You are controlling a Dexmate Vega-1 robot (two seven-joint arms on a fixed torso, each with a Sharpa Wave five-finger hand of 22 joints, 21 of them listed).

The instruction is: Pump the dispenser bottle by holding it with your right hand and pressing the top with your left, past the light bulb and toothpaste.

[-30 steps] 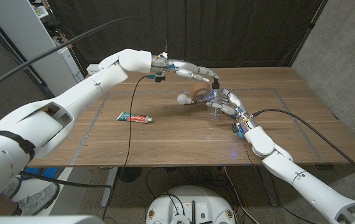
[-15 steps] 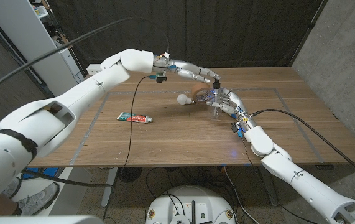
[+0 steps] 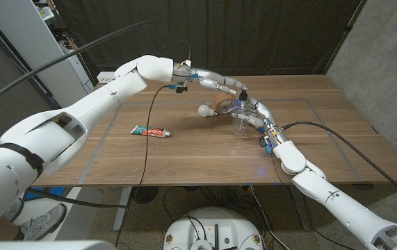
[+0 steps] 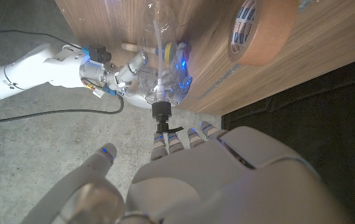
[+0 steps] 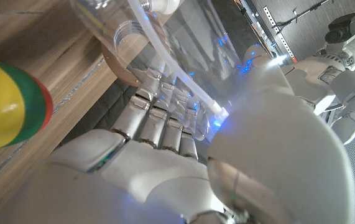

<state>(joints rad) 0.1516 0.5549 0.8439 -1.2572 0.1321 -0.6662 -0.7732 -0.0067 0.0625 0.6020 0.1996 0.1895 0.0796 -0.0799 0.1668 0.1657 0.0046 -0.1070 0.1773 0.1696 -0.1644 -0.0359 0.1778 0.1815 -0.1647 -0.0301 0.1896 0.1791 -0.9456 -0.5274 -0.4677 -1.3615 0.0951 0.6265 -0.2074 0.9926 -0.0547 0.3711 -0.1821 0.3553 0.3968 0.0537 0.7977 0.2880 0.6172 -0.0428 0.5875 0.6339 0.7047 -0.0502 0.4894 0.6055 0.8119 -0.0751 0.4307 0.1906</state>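
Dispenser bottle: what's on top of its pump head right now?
The left hand reaches over the dispenser bottle, fingertips at the black pump head. The right hand grips the clear body. Actual contact is hidden by the fingers.

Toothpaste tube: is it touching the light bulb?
No. In the head view the toothpaste tube lies apart from the light bulb, with bare table between them.
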